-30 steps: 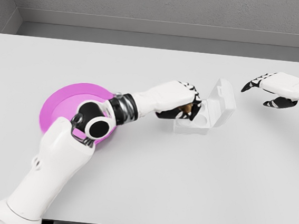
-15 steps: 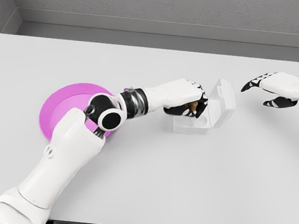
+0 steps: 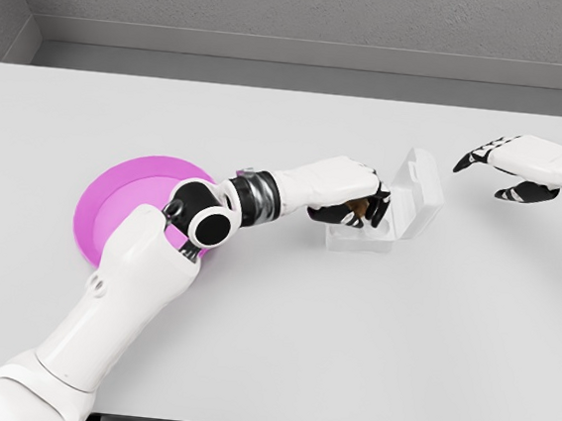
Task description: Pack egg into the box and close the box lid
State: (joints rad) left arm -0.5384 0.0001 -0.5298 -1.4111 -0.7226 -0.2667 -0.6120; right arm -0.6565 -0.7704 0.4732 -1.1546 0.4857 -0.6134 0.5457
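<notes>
A small white box (image 3: 373,237) stands near the middle of the table with its lid (image 3: 418,189) tipped up and back to the right. My left hand (image 3: 356,206) reaches over the box's open left side, fingers curled around a brown egg (image 3: 358,209) held just above the cavity. Most of the egg is hidden by the fingers. My right hand (image 3: 509,165) hovers open above the table at the far right, well apart from the box.
A magenta plate (image 3: 113,199) lies on the white table (image 3: 277,359) to the left, partly covered by my left elbow (image 3: 205,225). A grey wall runs along the table's far edge.
My left hand has moved slightly right and lower over the box with the egg, and the elbow has swung right. The right hand has stayed still.
</notes>
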